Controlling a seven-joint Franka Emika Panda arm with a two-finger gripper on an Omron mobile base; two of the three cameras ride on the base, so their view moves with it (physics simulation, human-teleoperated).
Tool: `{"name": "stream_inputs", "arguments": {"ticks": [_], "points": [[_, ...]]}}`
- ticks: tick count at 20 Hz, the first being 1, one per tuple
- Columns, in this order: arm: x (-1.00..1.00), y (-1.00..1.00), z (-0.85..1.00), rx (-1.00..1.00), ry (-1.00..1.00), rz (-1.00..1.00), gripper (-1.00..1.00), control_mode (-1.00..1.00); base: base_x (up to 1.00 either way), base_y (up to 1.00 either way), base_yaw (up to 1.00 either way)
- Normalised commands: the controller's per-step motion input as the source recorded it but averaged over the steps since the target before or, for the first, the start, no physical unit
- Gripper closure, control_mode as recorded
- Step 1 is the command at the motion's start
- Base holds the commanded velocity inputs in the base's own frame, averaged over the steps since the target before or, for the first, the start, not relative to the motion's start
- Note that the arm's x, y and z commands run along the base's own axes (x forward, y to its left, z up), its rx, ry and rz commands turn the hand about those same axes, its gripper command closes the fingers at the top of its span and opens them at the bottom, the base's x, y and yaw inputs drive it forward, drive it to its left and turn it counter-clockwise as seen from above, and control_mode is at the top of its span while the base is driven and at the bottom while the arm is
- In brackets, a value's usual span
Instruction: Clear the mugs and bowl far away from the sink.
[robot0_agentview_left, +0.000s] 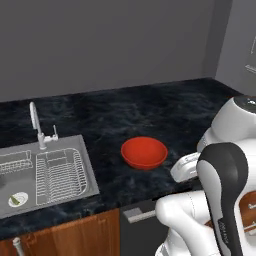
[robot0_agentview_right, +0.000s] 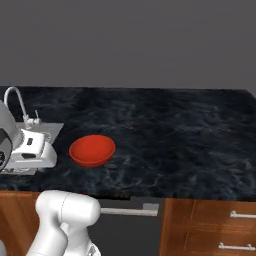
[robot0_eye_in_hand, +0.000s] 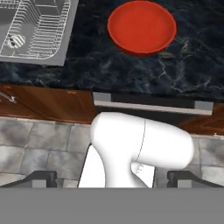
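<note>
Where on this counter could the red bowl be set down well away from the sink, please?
The widest bare stretch of dark marble counter runs from the red bowl to the far end, above the wooden drawers. Another free strip lies behind the bowl, along the grey wall. It is crowded by the sink, with its faucet and dish rack.

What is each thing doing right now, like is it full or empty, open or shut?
bowl: upright on the counter, empty, right of the sink, touched by nothing.
sink: no water, basin holds a wire rack.
wire rack: empty.
faucet: no water running.
drawers: shut.
end effector: open, holding nothing, well back from the counter.
</note>
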Motion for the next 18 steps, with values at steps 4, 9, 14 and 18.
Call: {"name": "stream_inputs", "arguments": {"ticks": [4,9,14,18], "points": [[0.00,0.00,0.00,0.00,0.00,0.00,-1.00,1.00,0.04,-0.99,0.06],[0.00,0.00,0.00,0.00,0.00,0.00,-1.00,1.00,0.33,-0.78,0.00],[0.00,0.00,0.00,0.00,0.00,0.00,-1.00,1.00,0.74,0.47,0.01],[0.00,0.00,0.00,0.00,0.00,0.00,-1.00,1.00,0.00,0.47,0.32]]}}
